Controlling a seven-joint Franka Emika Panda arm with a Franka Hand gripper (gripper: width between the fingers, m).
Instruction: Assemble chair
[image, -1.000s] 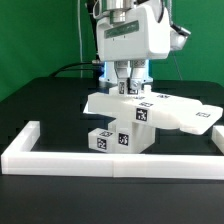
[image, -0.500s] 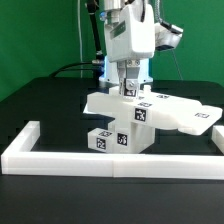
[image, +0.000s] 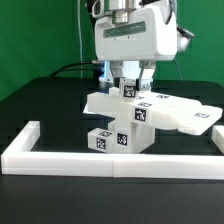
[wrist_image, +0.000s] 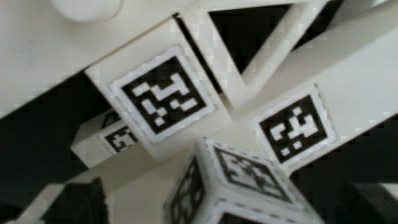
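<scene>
Chair (image: 130, 122): white tagged parts stacked at centre frame on the black table (image: 40, 105), behind the white border rail (image: 110, 156). Directly above, the gripper (image: 129, 86); I see its fingers (image: 117, 79) spread, flanking a small tagged block (image: 128, 92) on top.

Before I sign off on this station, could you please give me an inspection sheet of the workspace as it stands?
Surface: black table, bordered at the front and both sides by a low white border rail.
Job's things: white tagged chair parts, stacked together mid-table inside the rail.
Clutter: nothing seen.
Grippers: hand directly above the stack, fingers apart at its top; open.
Cables: black cable running along the back of the table at the exterior view's left.
Surroundings: green backdrop behind the arm.
</scene>
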